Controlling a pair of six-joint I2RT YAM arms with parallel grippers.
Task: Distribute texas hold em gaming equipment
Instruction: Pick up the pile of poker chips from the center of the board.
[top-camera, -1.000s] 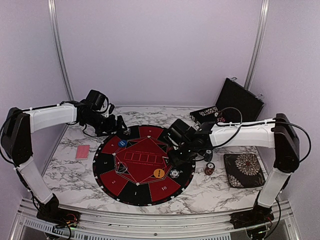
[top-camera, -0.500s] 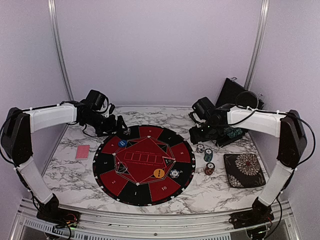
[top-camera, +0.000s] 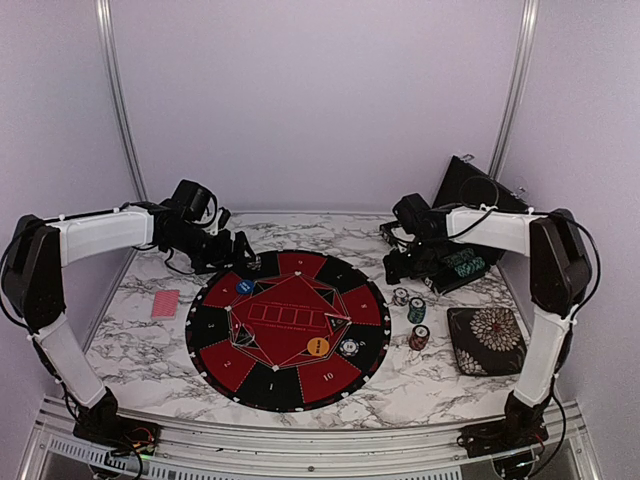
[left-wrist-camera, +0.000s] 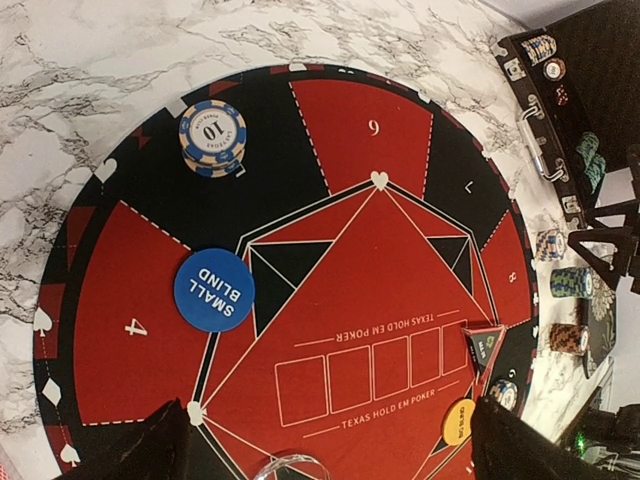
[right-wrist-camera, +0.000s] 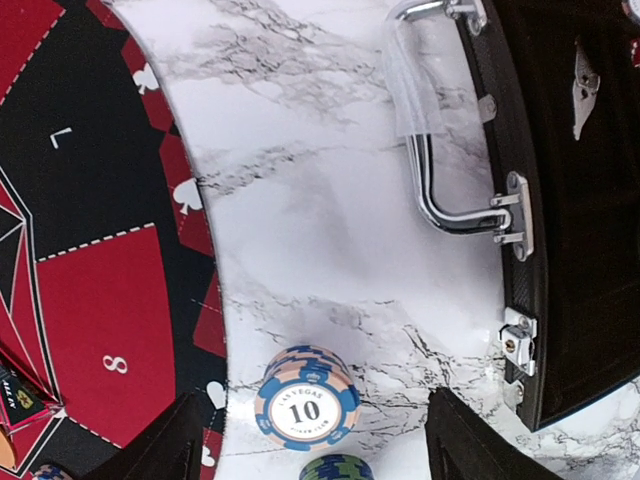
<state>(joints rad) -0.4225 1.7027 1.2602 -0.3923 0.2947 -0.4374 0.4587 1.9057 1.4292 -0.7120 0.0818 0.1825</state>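
Note:
Poker chips, discs and a card are spread around a round red-and-black mat. A blue-and-cream chip stack, a blue "small blind" disc and an orange disc lie on the mat. My left gripper hovers open over the mat's far left part, holding nothing. My right gripper is open beside the black case. A blue-and-cream chip stack stands on the marble between its fingers, untouched. A green-blue stack is just in front of it. A pink card lies left of the mat.
Three chip stacks stand in a row right of the mat. A dark flower-patterned tray lies at the front right. The open case holds more chips, and its chrome handle juts toward the mat.
My right arm has swung from over the mat's right side back to the spot beside the case, and its jaws have spread wider. The left arm has not moved.

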